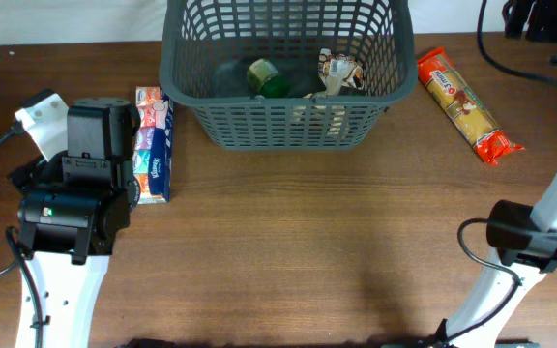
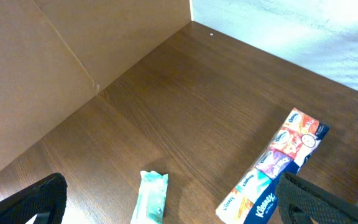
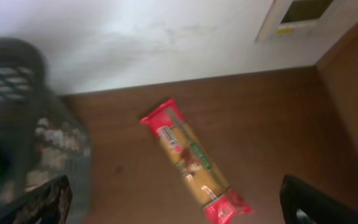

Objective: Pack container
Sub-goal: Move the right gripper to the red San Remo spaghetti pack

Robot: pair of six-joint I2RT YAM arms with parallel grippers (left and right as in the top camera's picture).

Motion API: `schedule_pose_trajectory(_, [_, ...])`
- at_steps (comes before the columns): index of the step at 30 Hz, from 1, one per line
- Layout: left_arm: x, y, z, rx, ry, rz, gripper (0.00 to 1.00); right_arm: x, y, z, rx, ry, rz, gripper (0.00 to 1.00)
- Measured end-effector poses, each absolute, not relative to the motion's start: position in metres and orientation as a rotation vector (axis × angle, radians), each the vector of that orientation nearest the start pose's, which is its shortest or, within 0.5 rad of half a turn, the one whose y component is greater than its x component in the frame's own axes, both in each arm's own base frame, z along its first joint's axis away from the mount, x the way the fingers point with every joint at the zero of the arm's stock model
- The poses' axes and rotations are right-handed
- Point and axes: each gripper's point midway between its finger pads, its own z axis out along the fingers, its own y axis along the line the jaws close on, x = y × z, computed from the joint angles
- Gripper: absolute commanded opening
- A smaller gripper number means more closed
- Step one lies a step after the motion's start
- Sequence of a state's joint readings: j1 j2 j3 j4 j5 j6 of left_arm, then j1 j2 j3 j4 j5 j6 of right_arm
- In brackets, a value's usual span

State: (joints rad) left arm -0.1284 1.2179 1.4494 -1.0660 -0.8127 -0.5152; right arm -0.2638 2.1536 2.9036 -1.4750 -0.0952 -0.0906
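The container [image 3: 18,124] sits left of the right gripper [image 3: 179,208] — that and the left gripper [image 2: 176,210] gape empty

Tissue pack [image 1: 153,143], pasta packet [image 1: 469,105], green sachet [image 2: 151,197]

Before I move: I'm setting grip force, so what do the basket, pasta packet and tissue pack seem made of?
Basket: rigid moulded plastic, matte grey, slotted lattice walls. Pasta packet: thin film, likely plastic, see-through middle, red ends. Tissue pack: printed wrapper, probably soft film.
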Motion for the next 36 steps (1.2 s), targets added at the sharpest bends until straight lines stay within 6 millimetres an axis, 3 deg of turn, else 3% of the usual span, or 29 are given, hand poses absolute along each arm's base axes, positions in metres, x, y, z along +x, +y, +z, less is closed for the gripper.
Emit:
schedule_pose_trajectory(3, [0.296, 0.088, 0.333, -0.759, 2.030, 0.612, 1.00, 0.498, -0.136, 0.357, 0.141, 2.304, -0.134, 0.99])
schedule_pose_trajectory(7, [0.296, 0.088, 0.333, -0.759, 2.030, 0.612, 1.00, 0.504, -0.162, 0.292, 0.184, 2.454, -0.149, 0.99])
schedule_pose_trajectory(10, [0.296, 0.088, 0.333, -0.759, 2.031, 0.612, 1.00, 0.511, -0.169, 0.267, 0.151, 2.487, -0.163, 0.99])
schedule_pose_trajectory(20, [0.296, 0.088, 0.333, -0.759, 2.030, 0.612, 1.00, 0.524, -0.164, 0.200, -0.195, 2.575, -0.228, 0.99])
schedule_pose_trajectory(31, [0.296, 0.088, 0.333, -0.759, 2.030, 0.612, 1.00, 0.527, -0.163, 0.106, -0.338, 2.727, -0.161, 0.99])
schedule_pose_trajectory(36, [0.296, 0.088, 0.333, -0.759, 2.030, 0.612, 1.00, 0.527, -0.163, 0.091, -0.349, 2.752, -0.148, 0.99])
